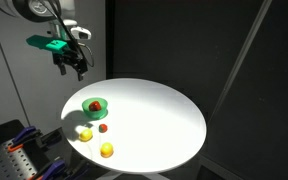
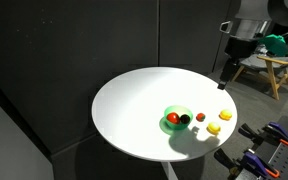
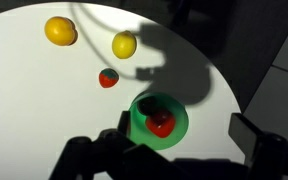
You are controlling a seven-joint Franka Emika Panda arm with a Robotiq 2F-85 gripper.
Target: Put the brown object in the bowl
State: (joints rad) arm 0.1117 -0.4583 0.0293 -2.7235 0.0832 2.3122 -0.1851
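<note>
The green bowl [image 3: 136, 128] sits on the round white table and shows in both exterior views [image 1: 95, 105] [image 2: 176, 113]. The brown object [image 3: 149, 105], a dark lump, lies inside the bowl next to a red piece [image 3: 163, 125]; it shows as a dark spot in an exterior view [image 2: 183, 120]. My gripper [image 3: 184, 130] is open and empty. It hangs well above the table, off to the side of the bowl, in both exterior views [image 1: 74, 62] [image 2: 225, 78].
Two yellow balls [image 3: 60, 31] [image 3: 124, 44] and a small red piece [image 3: 108, 78] lie on the white table [image 3: 44, 90] near the bowl. The table edge curves close behind the bowl. Dark curtains surround the scene.
</note>
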